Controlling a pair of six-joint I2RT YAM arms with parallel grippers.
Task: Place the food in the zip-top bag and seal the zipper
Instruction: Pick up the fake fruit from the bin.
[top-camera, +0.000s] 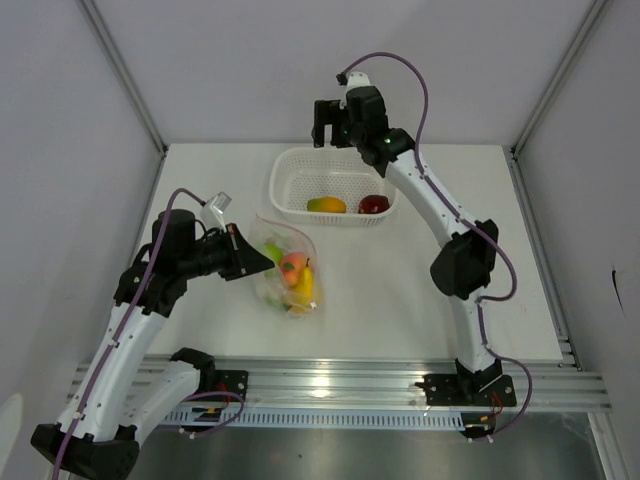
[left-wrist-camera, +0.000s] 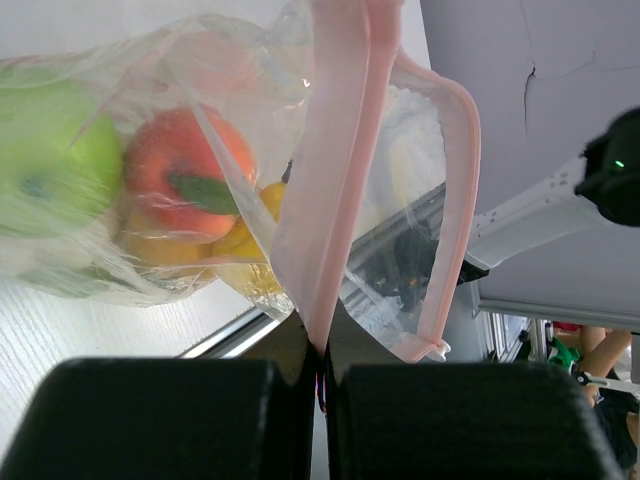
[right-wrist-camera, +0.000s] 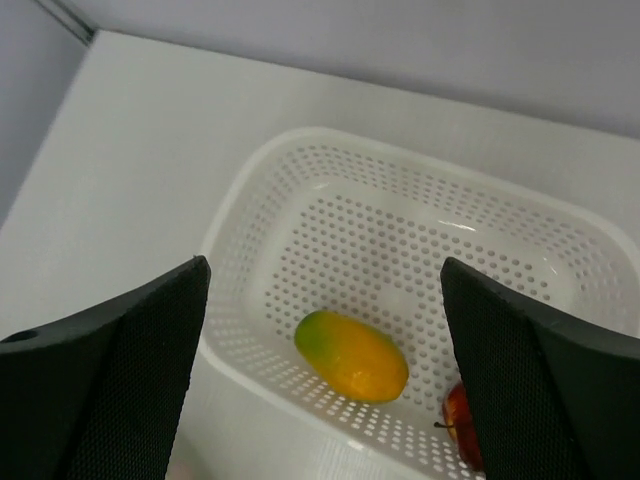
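Tabletop (top-camera: 400, 300): white, set between grey walls, with the arm bases along its near rail.
Left gripper (top-camera: 262, 262): closed tight, pinching one band of the pink zipper (left-wrist-camera: 335, 180); the other band loops free to the side.
Zip-top bag (top-camera: 287, 262): held up by the left gripper, mouth partly open.
In the bag: green apple (left-wrist-camera: 50, 160), peach (left-wrist-camera: 190, 160), and a yellow fruit (left-wrist-camera: 240, 235) beneath them.
Basket (top-camera: 290, 170): white and perforated, behind the bag, holding a mango (top-camera: 326, 205) and a dark red apple (top-camera: 374, 204).
Right gripper (top-camera: 330, 125): hovers over the basket's far side, jaws wide apart, nothing between them.
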